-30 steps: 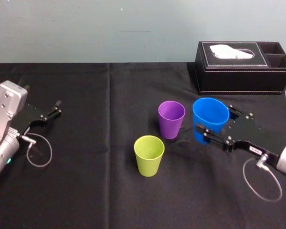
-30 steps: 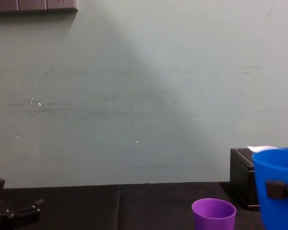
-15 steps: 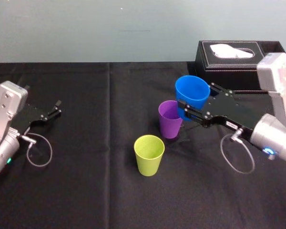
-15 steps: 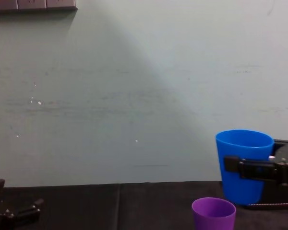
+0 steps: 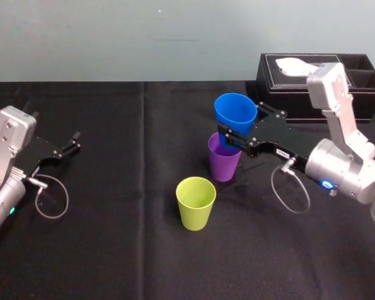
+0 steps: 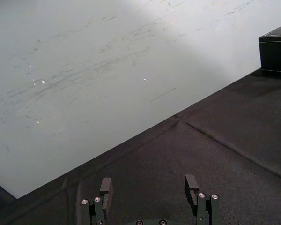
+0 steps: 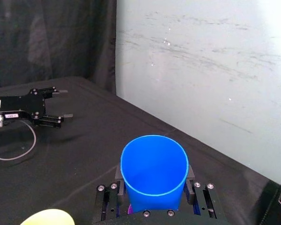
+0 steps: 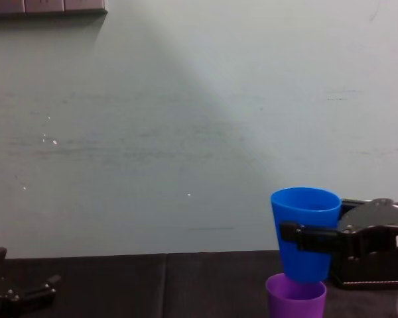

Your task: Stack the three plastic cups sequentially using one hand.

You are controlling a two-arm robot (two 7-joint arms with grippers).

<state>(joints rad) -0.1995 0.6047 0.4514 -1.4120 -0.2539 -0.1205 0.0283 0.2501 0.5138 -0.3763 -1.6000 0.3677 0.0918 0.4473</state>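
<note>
No cup seated yet: right end effector (image 5: 228, 134) pinches blue cup (image 5: 235, 112) over purple cup (image 5: 224, 161) at frame centre, base at its mouth; yellow-green cup (image 5: 195, 203) stands apart below-left; left end effector (image 5: 75, 142) idle, spread, far left.

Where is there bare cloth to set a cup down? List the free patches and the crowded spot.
Free: the black cloth between the left gripper and the yellow-green cup, and the front strip before that cup. Crowded: right gripper holds the blue cup over the purple cup, tissue box behind.
</note>
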